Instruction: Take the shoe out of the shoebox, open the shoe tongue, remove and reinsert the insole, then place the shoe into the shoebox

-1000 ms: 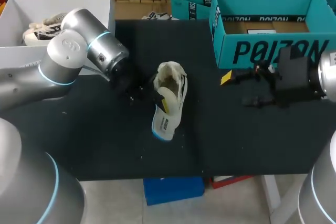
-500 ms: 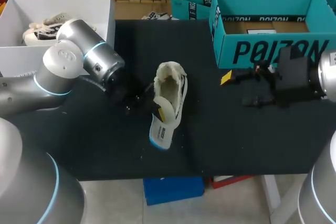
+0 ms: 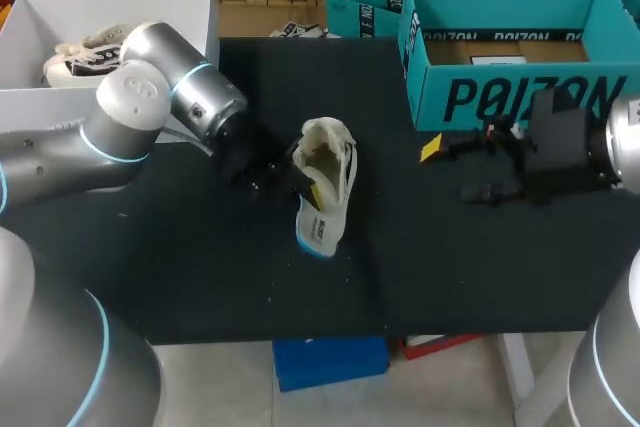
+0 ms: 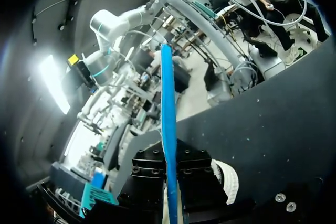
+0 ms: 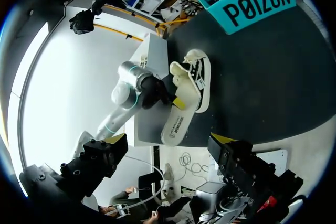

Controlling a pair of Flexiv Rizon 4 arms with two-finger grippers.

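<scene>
- One insole (image 3: 318,225), white with a blue rim, is the nearest thing to you: it sticks out of the shoe, its free end pointing at the front edge of the bench (image 3: 200,277).
- Your left gripper (image 3: 310,189) has its jaws closed on that insole, just where it leaves the shoe. In the left wrist view, the blue rim runs straight out from between them.
- Next comes the shoe (image 3: 330,147), cream with dark side stripes. It lies near the middle of the bench, outside every box, with its opening turned toward the left arm.
- Your right gripper (image 5: 167,140) hangs to the right of the shoe and well apart from it. Its jaws are spread wide with nothing between them, and only bare bench separates it from the shoe.
- That gripper sits just in front of the front wall of the teal shoebox (image 3: 520,92), to the right of the shoe. The box is open, and you can see its brown cardboard floor.
- At the far left corner stands a white box (image 3: 190,17) with another pale shoe (image 3: 75,57) inside. In the head view, the left arm's elbow covers part of its front wall.
</scene>
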